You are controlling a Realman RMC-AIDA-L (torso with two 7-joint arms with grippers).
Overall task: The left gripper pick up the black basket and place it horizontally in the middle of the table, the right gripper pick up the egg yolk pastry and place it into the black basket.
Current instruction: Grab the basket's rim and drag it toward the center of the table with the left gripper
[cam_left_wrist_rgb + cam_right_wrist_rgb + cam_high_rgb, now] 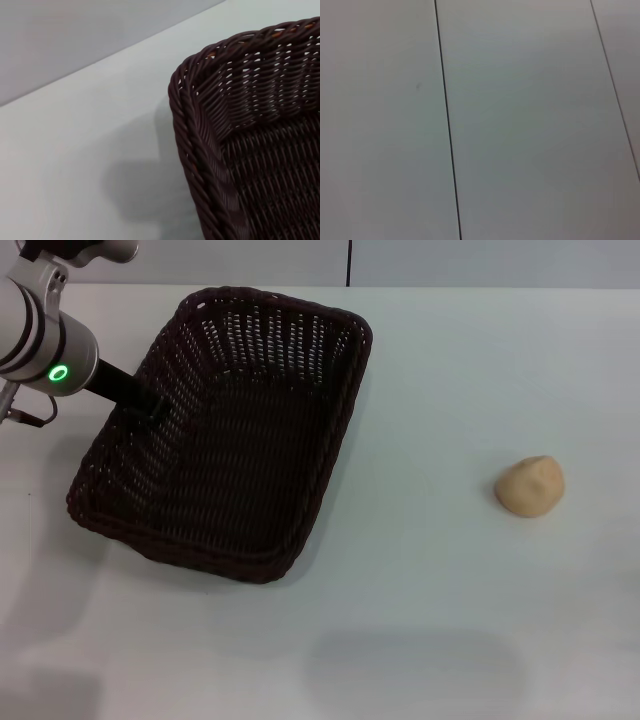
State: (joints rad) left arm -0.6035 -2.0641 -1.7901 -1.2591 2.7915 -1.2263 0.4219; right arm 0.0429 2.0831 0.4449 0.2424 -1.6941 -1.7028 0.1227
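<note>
Basket (240,440) rim at left pincer (150,405)

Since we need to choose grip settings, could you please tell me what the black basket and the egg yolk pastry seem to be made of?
The black basket looks like woven wicker or plastic rattan, dark brown-black with a slight sheen, open-weave sides and a braided rim. The egg yolk pastry looks like matte, pale tan dough, rounded and slightly dimpled, probably soft.

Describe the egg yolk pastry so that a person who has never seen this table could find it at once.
Start from the white table and find the big black basket on its left half, where the left gripper is at the rim. Look far to the right of the basket: the egg yolk pastry lies alone there. It is the only small, round, pale tan thing in sight.
</note>
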